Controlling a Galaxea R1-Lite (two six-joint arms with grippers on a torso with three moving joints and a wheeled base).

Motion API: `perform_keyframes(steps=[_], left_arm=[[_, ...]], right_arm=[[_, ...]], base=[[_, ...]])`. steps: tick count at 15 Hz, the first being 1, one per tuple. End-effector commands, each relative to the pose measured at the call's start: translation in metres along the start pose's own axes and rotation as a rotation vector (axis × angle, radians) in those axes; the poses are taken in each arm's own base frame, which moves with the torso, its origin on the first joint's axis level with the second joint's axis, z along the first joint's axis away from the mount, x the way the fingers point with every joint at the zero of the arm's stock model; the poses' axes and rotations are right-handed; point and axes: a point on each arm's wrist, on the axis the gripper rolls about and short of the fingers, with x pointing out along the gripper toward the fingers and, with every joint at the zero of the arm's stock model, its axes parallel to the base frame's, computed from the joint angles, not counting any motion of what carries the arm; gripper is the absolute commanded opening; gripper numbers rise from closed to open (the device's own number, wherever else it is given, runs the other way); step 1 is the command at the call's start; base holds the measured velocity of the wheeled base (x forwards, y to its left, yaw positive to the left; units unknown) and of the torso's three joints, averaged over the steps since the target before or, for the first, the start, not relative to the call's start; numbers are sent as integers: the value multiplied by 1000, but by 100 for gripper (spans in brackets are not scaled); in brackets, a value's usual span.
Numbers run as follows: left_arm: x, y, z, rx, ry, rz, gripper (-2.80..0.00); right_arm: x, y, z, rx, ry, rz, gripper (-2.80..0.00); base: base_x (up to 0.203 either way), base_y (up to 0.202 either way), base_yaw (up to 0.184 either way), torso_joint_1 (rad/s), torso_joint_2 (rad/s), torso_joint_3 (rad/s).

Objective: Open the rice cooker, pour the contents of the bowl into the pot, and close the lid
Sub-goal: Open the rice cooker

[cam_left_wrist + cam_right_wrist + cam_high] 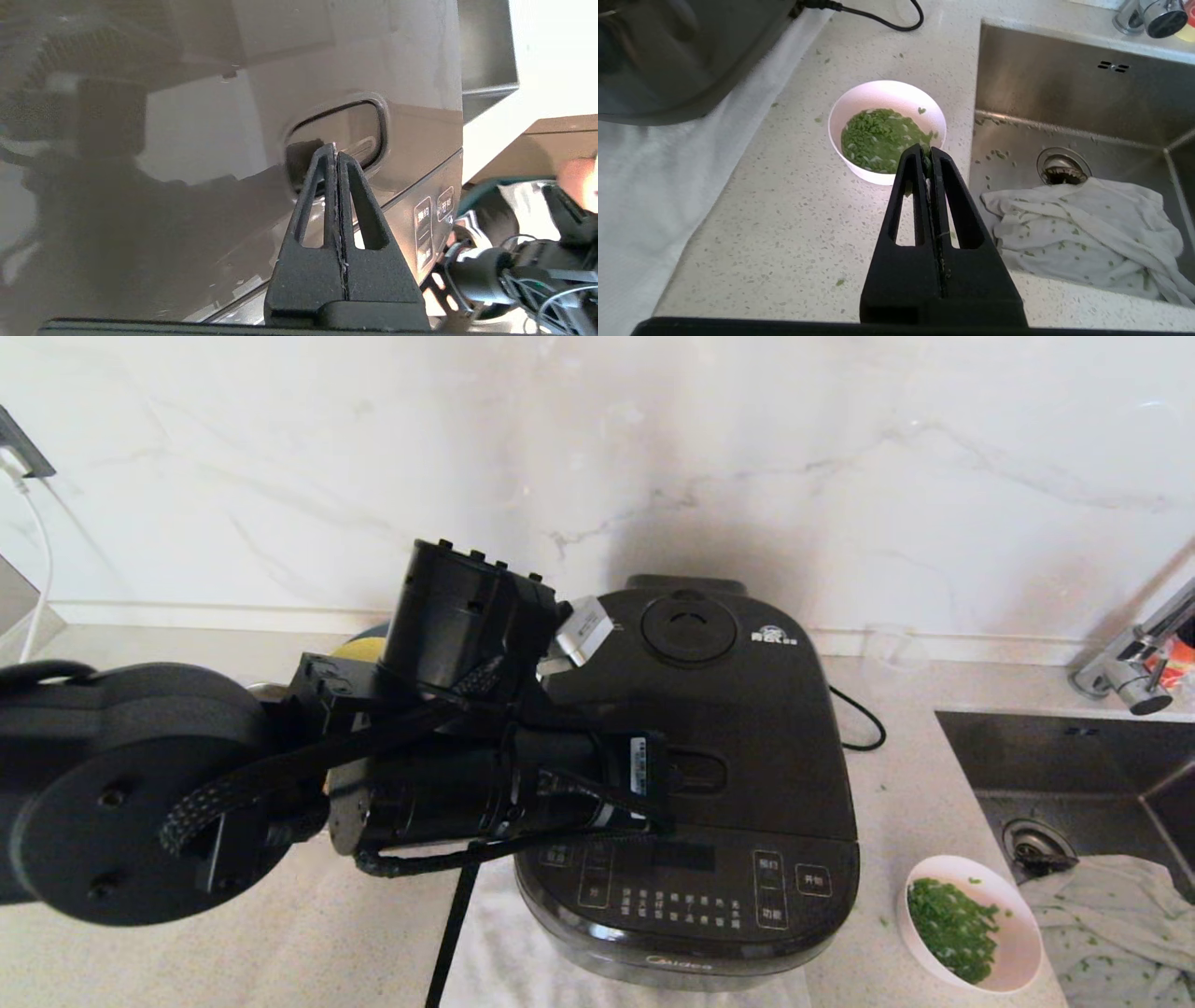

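On the pale speckled counter [896, 821] in front of me sits the rice cooker [738, 784], black and glossy, resting on a white cloth [504, 943], its lid [719, 709] down and shut. My left arm reaches across it from the left, and my left gripper [336, 151] has its two fingers pressed flat together, clenched with nothing between them. In the left wrist view their joined tips sit at the rectangular latch [345, 130] near the lid's front edge; I cannot tell whether they actually touch it. The round steam-vent cap [689, 627] lies further back on the lid, and the control panel [691, 887] with its white labels faces me below the latch.

To the right of the cooker, near the counter's front edge and just beside the sink [1074, 775], stands the bowl [971, 924], pale pink, with the contents [952, 917], finely chopped green bits, heaped inside. A few green flecks are scattered on the counter around it. My right gripper [930, 151] is held back on the near side of that bowl, its fingers likewise clamped together and empty. A crumpled white rag [1083, 233] dotted with green bits lies in the sink by the drain [1062, 165]. A black power cord [864, 719] curls at the cooker's right side.
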Motion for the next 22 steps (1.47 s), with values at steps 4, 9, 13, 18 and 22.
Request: perform_keyframes(steps=[4, 9, 13, 18, 22], left_arm=[[3, -9, 8, 8, -96, -28, -280], [-17, -18, 31, 4, -243, -34, -280], [-52, -26, 45, 5, -338, -76, -280], [-130, -40, 65, 9, -534, -165, -280], [-192, -42, 69, 7, -675, -186, -280]], right_arm=[[0, 0, 0, -1, -1, 0, -280], [0, 0, 0, -1, 0, 0, -280], [0, 0, 0, -1, -1, 0, -280], [0, 0, 0, -1, -2, 0, -280], [0, 0, 0, -1, -1, 0, -280]], base=[[0, 0, 0, 0, 0, 0], [0, 0, 0, 0, 0, 0], [0, 0, 0, 0, 0, 0], [0, 0, 0, 0, 0, 0], [0, 0, 0, 0, 0, 0]])
